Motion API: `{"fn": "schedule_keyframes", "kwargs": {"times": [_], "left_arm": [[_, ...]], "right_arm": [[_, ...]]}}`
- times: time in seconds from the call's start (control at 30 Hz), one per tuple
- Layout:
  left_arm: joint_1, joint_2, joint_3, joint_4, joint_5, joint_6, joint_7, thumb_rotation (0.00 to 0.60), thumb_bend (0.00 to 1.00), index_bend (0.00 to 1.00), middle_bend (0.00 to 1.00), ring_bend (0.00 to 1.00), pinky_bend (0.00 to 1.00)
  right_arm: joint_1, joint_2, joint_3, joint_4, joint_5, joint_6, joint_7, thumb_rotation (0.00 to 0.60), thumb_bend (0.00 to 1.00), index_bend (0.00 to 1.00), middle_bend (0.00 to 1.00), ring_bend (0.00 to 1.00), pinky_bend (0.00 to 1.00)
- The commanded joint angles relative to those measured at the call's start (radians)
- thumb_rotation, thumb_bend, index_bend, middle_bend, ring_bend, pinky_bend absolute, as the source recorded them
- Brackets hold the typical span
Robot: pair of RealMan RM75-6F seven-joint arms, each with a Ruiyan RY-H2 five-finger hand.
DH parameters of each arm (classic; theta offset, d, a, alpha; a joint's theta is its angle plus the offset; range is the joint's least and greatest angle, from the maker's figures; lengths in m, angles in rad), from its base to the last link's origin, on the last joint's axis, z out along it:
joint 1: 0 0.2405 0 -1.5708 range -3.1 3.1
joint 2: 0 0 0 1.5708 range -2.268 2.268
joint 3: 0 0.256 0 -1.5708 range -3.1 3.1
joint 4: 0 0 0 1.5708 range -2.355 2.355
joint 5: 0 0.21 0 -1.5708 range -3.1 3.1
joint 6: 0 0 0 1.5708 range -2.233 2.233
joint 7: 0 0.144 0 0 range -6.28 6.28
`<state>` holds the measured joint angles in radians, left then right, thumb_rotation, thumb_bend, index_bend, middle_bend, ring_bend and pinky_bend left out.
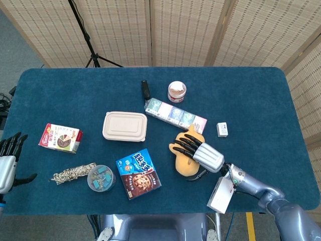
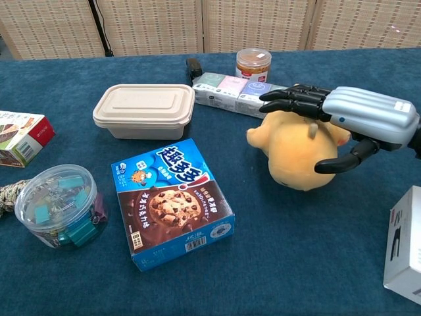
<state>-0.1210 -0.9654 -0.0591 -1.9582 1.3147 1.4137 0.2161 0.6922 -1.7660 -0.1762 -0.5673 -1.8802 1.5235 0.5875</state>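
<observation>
A yellow plush toy [image 1: 183,164] [image 2: 296,161] lies on the blue table, right of centre. My right hand [image 1: 201,151] [image 2: 358,118] rests over its top, the fingers stretched out across it and pointing left. The thumb hooks against the toy's near side. The grip does not look closed. My left hand [image 1: 7,163] hovers at the table's far left edge with its fingers apart, holding nothing; the nearest thing to it is a red snack box [image 1: 60,138].
A blue cookie box [image 2: 174,201], a tub of clips [image 2: 58,204] and a beige lidded container [image 2: 145,108] lie left of the toy. A row of tissue packs [image 1: 175,114] and a jar [image 1: 176,91] sit behind it. A white box [image 1: 220,196] lies by my right wrist.
</observation>
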Motion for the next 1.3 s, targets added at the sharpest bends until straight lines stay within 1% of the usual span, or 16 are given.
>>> {"fn": "schedule_keyframes", "kwargs": {"times": [0.03,0.17,0.3,0.47,0.6,0.7,0.97,1.13,1.3], "left_arm": [[0.000,0.001,0.000,0.000,0.002,0.001,-0.002,0.600,0.00,0.00,0.00,0.00,0.00],[0.001,0.000,0.001,-0.001,0.003,0.001,-0.001,0.600,0.00,0.00,0.00,0.00,0.00],[0.000,-0.001,0.002,-0.001,0.005,0.001,0.001,0.600,0.00,0.00,0.00,0.00,0.00],[-0.004,-0.004,0.001,-0.002,0.000,-0.003,0.009,0.600,0.00,0.00,0.00,0.00,0.00],[-0.004,-0.005,0.000,-0.003,-0.002,-0.001,0.012,0.600,0.00,0.00,0.00,0.00,0.00],[-0.004,-0.006,0.000,-0.002,-0.003,0.000,0.013,0.600,0.00,0.00,0.00,0.00,0.00],[-0.003,-0.002,-0.003,0.000,-0.009,0.000,0.007,0.600,0.00,0.00,0.00,0.00,0.00],[-0.005,-0.002,-0.005,0.001,-0.013,-0.002,0.006,0.600,0.00,0.00,0.00,0.00,0.00],[-0.006,-0.004,-0.004,0.000,-0.012,-0.003,0.012,0.600,0.00,0.00,0.00,0.00,0.00]], "right_arm": [[0.000,0.036,-0.012,-0.073,-0.021,0.038,-0.026,0.000,0.00,0.00,0.00,0.00,0.00],[0.000,0.063,-0.031,-0.137,-0.059,0.078,-0.066,0.000,0.00,0.00,0.00,0.00,0.00],[-0.003,0.081,-0.057,-0.184,-0.094,0.093,-0.098,0.000,0.00,0.00,0.00,0.00,0.00],[-0.009,0.074,-0.081,-0.193,-0.119,0.077,-0.125,0.000,0.00,0.00,0.00,0.00,0.00],[-0.012,0.051,-0.085,-0.160,-0.113,0.045,-0.111,0.000,0.00,0.00,0.00,0.00,0.00],[-0.015,0.028,-0.081,-0.114,-0.097,0.018,-0.083,0.000,0.00,0.00,0.00,0.00,0.00],[-0.006,-0.024,-0.039,0.032,-0.021,-0.069,0.029,0.000,0.00,0.00,0.00,0.00,0.00],[-0.004,-0.039,-0.017,0.087,0.010,-0.077,0.084,0.000,0.00,0.00,0.00,0.00,0.00],[-0.004,-0.044,-0.004,0.108,0.033,-0.088,0.129,0.000,0.00,0.00,0.00,0.00,0.00]]}}
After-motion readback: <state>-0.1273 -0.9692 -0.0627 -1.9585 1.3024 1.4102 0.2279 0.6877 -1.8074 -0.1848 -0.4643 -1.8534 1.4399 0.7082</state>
